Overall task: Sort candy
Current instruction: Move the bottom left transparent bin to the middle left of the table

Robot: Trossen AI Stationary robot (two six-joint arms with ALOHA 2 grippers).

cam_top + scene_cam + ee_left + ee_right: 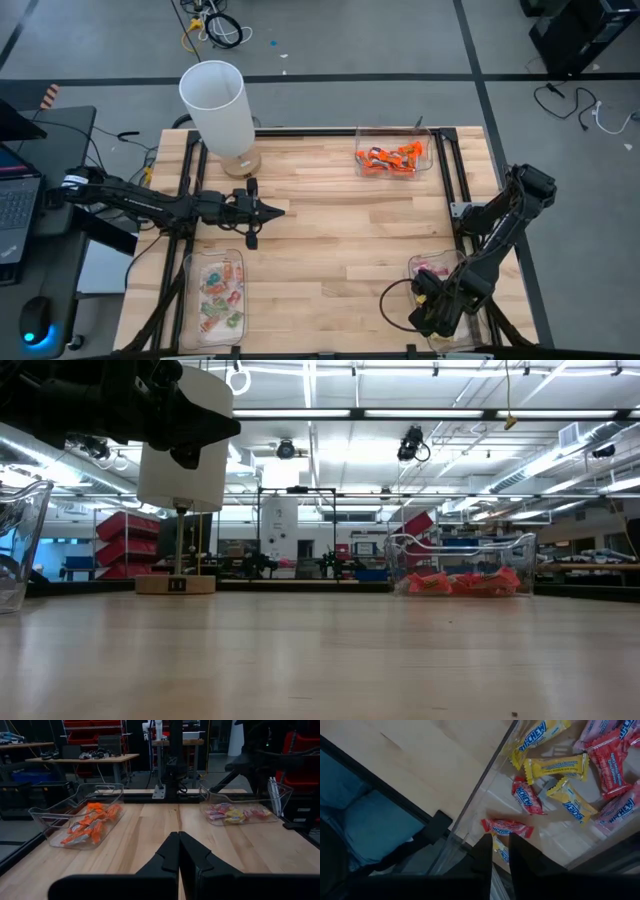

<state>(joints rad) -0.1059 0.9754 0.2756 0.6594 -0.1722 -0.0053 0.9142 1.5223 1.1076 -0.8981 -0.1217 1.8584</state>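
1. The right gripper (pixel 499 851) hung over the tray (pixel 415 268) at the table's (pixel 330 210) near right corner, fingers narrowly parted, likely about to grasp a red candy (pixel 507 827).
2. The left gripper (pixel 178 851), shut and empty, waited mid-table.

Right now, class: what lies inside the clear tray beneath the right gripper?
Red, pink and yellow wrapped candy lies loose inside the clear tray. The right gripper, its fingers slightly parted, covers part of one piece at the tray's near edge; whatever lies under it is hidden.
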